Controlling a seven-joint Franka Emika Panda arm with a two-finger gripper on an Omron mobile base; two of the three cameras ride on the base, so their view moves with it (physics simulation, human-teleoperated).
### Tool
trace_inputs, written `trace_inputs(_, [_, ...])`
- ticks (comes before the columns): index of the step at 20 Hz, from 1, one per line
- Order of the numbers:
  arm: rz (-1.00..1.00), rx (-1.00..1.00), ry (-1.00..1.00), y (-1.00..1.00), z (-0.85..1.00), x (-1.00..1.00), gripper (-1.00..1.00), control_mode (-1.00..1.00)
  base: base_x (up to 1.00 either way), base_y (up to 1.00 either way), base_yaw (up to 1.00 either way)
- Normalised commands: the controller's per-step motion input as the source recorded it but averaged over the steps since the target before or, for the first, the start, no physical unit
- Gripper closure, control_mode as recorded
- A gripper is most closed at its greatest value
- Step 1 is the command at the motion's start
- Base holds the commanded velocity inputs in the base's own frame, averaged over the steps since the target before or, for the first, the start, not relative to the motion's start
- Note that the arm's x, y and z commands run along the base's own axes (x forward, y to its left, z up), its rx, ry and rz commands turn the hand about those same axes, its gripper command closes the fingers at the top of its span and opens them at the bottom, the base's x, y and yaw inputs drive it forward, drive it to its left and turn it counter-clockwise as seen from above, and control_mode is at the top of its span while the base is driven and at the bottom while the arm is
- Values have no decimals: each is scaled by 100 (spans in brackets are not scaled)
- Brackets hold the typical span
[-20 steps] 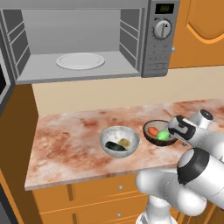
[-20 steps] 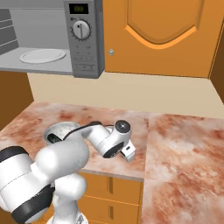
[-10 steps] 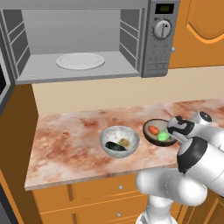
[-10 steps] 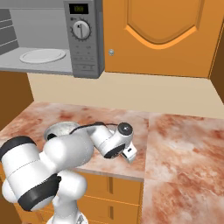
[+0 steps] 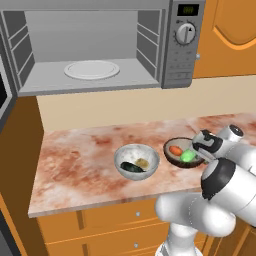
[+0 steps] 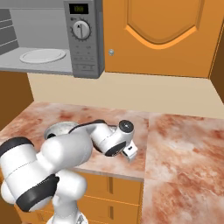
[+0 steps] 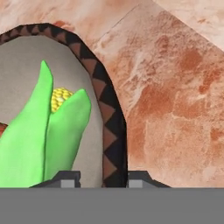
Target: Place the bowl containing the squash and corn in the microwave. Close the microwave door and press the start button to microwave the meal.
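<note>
Reddish marble counter (image 5: 85, 160) runs under the open microwave (image 5: 100, 47), whose white round plate (image 5: 91, 69) lies flat inside. On the counter stands the dark round bowl (image 5: 172, 156) with a zigzag rim; it holds the orange squash (image 5: 175, 150) and the green corn (image 5: 187, 156). In the hand view the corn's long axis runs up the picture, with yellow kernels between the husk leaves. The white arm bends low, and its gripper (image 7: 103, 178) has one fingertip on each side of the bowl's rim, narrow. Just left stands a grey bowl (image 5: 136, 161).
</note>
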Motion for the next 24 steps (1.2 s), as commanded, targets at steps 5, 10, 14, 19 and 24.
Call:
trace_inputs(5, [0, 0, -4, 0, 60, -43, 100, -100, 0, 0, 0])
trace_inputs(10, [0, 0, -9, 4, 77, -37, 100, -100, 0, 0, 0])
trace_inputs(14, [0, 0, -9, 19, 89, -34, 100, -100, 0, 0, 0])
trace_inputs(19, [1, 0, -3, 51, 86, -40, 100, -100, 0, 0, 0])
trace_inputs(24, [5, 0, -3, 71, 65, -42, 100, -100, 0, 0, 0])
